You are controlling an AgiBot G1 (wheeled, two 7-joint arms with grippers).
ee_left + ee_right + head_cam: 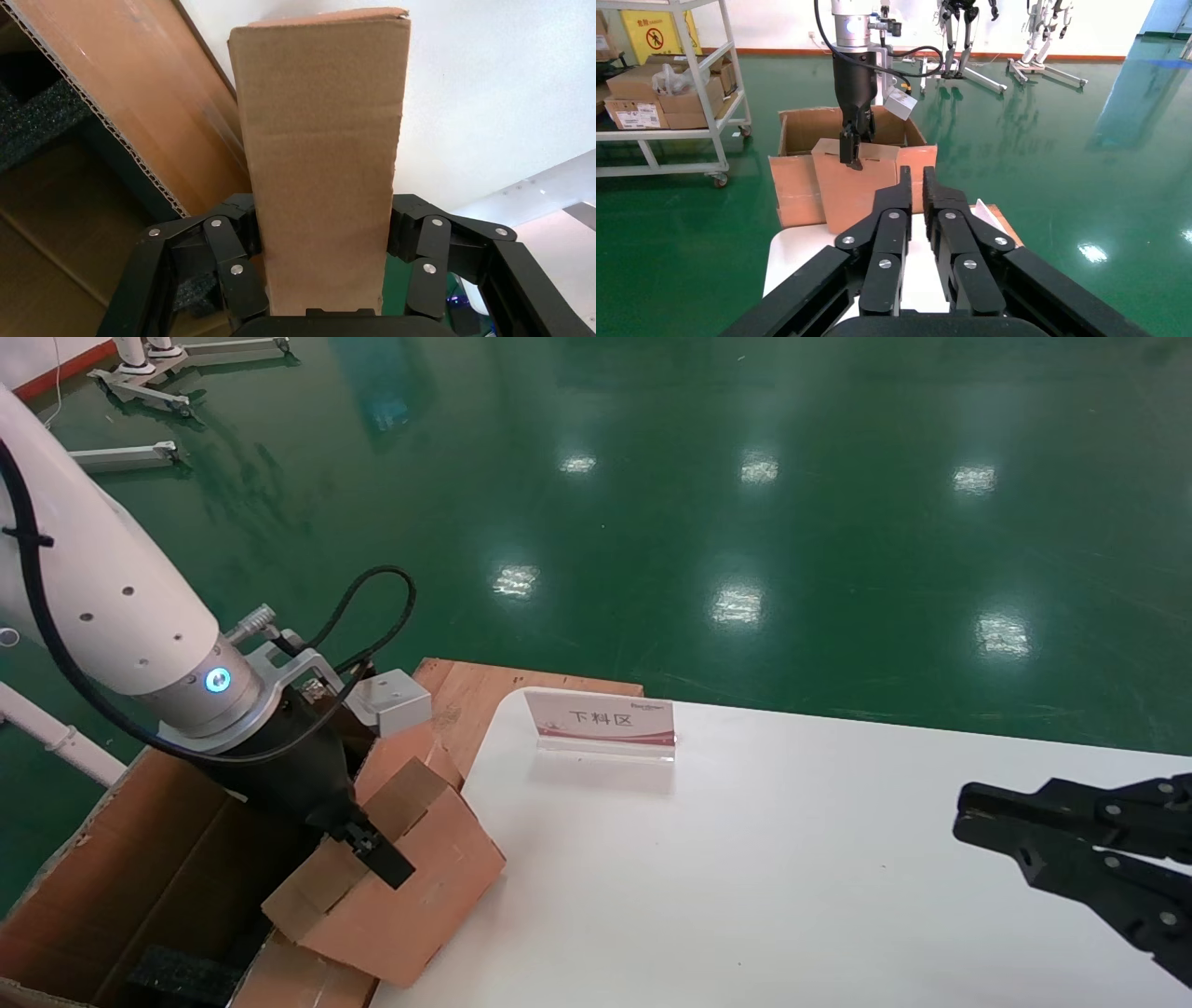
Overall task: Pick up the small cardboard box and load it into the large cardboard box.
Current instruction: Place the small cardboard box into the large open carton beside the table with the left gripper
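Two cartons, one acrylic sign, two grippers; the left gripper (pixel 372 845) is clamped on the small cardboard box (pixel 410 887), holding it tilted over the white table's (pixel 792 877) near-left edge, just beside the large cardboard box (pixel 140 859), which stands left of the table with black foam (pixel 182 975) at its bottom; the right gripper (pixel 987 831), fingers pressed together, hangs over the table's right side; the sign (pixel 601 719) stands at the far edge; a wooden board (pixel 475 696) lies behind; glossy green floor (pixel 745 477) all around.

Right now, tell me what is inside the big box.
Black foam lies at the bottom of the big box. The left claw, shut on the small box, and its arm cover much of the inside.
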